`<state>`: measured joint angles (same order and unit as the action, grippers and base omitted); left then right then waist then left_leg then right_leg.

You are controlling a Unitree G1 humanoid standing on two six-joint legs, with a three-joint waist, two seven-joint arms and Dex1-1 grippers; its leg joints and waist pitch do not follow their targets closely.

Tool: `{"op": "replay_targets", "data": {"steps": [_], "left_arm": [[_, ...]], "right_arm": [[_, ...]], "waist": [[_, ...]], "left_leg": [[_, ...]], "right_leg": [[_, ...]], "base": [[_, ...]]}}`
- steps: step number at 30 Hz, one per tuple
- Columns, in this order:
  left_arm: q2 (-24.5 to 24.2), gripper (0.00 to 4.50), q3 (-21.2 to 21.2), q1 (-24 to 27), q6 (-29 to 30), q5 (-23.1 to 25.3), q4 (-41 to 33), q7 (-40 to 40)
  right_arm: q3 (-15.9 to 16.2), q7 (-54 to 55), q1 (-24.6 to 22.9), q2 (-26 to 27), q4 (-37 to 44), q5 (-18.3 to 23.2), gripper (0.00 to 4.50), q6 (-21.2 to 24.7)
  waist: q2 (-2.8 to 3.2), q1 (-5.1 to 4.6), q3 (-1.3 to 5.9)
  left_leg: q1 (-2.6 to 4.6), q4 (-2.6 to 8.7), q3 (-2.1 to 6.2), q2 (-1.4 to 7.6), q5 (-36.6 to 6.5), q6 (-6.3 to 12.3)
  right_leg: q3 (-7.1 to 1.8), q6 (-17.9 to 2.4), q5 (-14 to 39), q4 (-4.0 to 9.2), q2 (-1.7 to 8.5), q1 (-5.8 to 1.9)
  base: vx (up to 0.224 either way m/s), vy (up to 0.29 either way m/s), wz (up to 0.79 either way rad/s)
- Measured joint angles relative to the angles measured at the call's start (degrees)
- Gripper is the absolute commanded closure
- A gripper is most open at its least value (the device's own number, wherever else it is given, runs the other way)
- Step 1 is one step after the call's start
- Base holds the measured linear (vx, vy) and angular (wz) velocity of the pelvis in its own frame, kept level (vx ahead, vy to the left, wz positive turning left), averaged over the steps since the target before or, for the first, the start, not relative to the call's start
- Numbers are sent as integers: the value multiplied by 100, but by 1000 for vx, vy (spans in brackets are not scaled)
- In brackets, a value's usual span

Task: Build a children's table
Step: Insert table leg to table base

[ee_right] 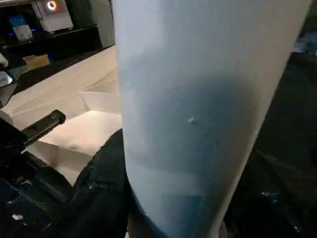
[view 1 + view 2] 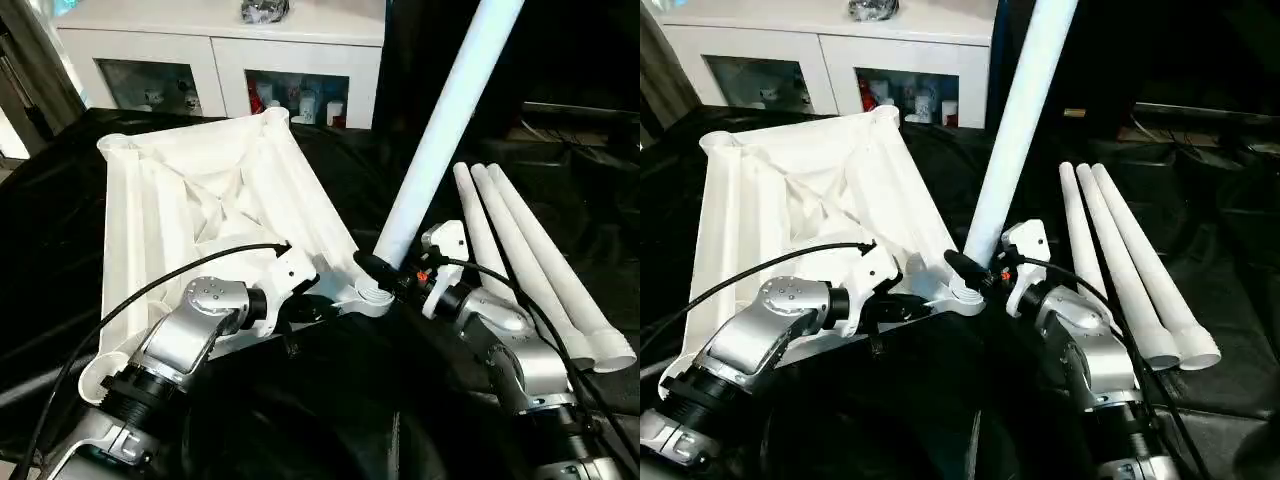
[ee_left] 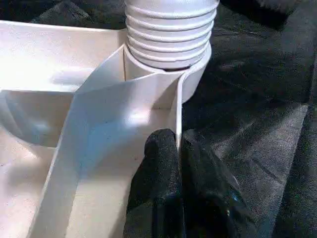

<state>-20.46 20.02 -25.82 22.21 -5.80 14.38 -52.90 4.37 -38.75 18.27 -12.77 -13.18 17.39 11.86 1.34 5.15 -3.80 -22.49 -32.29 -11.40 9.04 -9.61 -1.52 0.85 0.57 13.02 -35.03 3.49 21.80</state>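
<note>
We see the table top (image 2: 215,195) lying underside up on black cloth (image 2: 60,200). At its near right corner socket (image 2: 374,298) a leg (image 2: 445,125) stands tilted, our right hand (image 2: 385,270) clasping its base. Our left hand (image 2: 300,290) pinches the top's near rim. Right of the top lie three legs (image 2: 530,265). Behind it stands a white cabinet (image 2: 220,50).

The table top (image 2: 210,200) lies underside up on the left. One leg (image 2: 440,130) stands tilted in its near right corner socket (image 2: 372,296). Three legs (image 2: 530,260) lie side by side to the right. Cabinets (image 2: 220,55) stand behind.
</note>
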Motion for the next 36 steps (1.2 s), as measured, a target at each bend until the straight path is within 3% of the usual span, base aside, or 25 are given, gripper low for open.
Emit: {"op": "replay_targets", "data": {"steps": [20,25,30,36], "left_arm": [[-302,450,-45,69,-253,79,-152,-198],[-358,450,-55,99,-251,98,-244,-250],[-361,450,-51,113,-225,107,-316,-254],[-350,450,-53,149,-168,110,-396,-239]], "right_arm": [[495,-520,917,-273,-228,-224,259,986],[352,-581,1102,-169,-439,-56,259,1278],[63,-573,1107,-94,-610,263,259,1497],[-214,-602,962,-2,-732,527,259,1450]], "waist": [[-27,-92,-15],[-52,-171,-29],[-65,-170,-38],[-68,-162,-39]], "left_leg": [[-17,-9,-8,17,10,10],[-17,-9,-11,19,10,10],[-19,-15,-16,20,10,10],[-20,-19,-19,21,12,13]], "right_leg": [[3,-25,-18,5,-8,10],[2,-27,-16,6,-8,10],[-1,-29,-13,10,-7,9],[-2,-31,-7,10,-7,9]], "base": [[0,0,0],[0,0,0],[0,0,0],[0,0,0]]}}
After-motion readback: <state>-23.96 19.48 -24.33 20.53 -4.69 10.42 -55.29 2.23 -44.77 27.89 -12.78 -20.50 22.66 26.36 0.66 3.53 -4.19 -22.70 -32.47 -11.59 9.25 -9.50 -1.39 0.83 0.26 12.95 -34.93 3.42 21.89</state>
